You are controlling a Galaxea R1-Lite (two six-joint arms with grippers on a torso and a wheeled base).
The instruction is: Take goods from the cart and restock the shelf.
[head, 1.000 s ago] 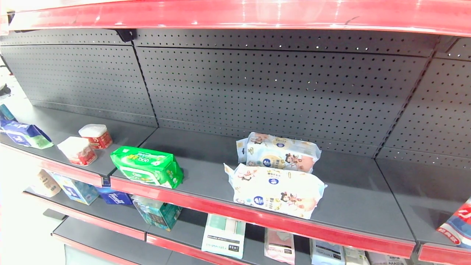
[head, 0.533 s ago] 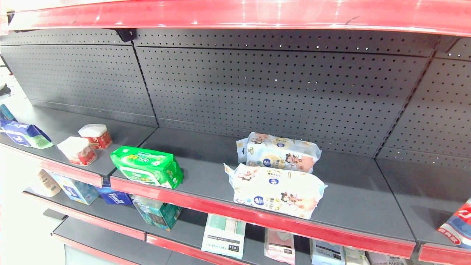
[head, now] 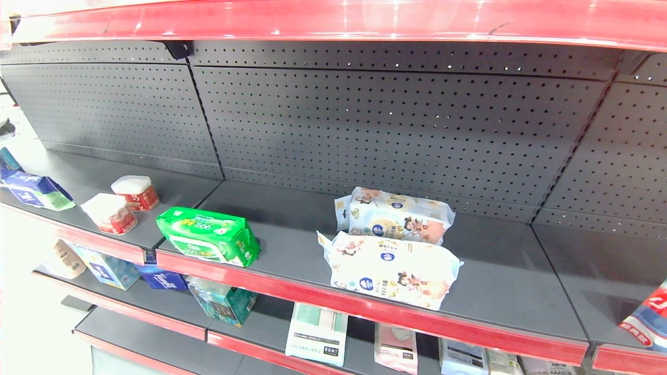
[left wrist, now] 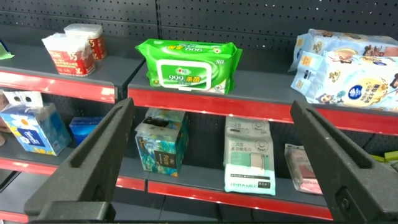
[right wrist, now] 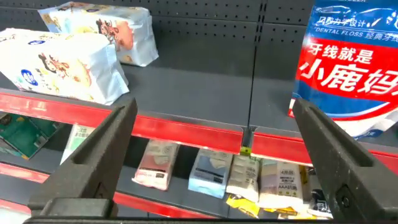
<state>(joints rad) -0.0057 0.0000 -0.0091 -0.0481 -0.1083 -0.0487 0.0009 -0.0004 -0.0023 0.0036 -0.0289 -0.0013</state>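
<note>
The left claw [left wrist: 211,124] and the right claw [right wrist: 214,124] both gape wide and empty before the shelf [left wrist: 261,84]. The green wipes pack [left wrist: 188,65] lies straight ahead of the left claw. It is probably light, soft and slick-filmed, best pinched across its narrow middle.

green pack [left wrist: 188,65]: numbers on its white label
red and blue bag [right wrist: 351,68]: big white writing

Retail shop, red-edged metal shelf [head: 500,281], perforated back panel [head: 396,120], packaged wipes [head: 208,235] on display
</note>
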